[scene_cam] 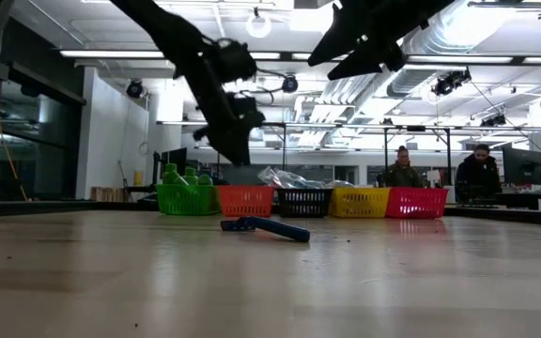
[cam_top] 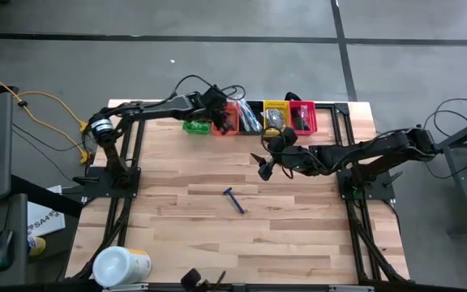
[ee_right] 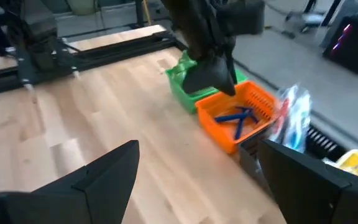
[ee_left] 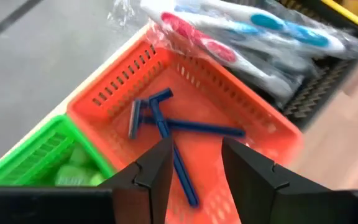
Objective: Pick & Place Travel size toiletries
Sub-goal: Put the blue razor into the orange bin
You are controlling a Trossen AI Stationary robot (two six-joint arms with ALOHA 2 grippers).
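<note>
My left gripper (ee_left: 194,146) hangs open and empty over the orange bin (ee_left: 253,118) at the table's far edge; it also shows in the high view (cam_top: 221,109). Two blue razors (ee_left: 166,124) lie crossed on the bin's floor. A third blue razor (cam_top: 233,199) lies flat on the wooden table near its middle and also shows in the low view (scene_cam: 266,226). My right gripper (cam_top: 266,166) is open and empty above the table, to the right of and beyond that razor; its wrist view (ee_right: 197,149) looks toward the bins.
A row of bins stands along the far edge: green (cam_top: 195,126) with green bottles (ee_left: 73,168), orange, black (cam_top: 252,118) with wrapped toothbrushes (ee_left: 253,37), yellow (cam_top: 276,115), red (cam_top: 302,116). A large white tub (cam_top: 120,266) lies at the near left corner. People sit beyond the table (scene_cam: 477,174).
</note>
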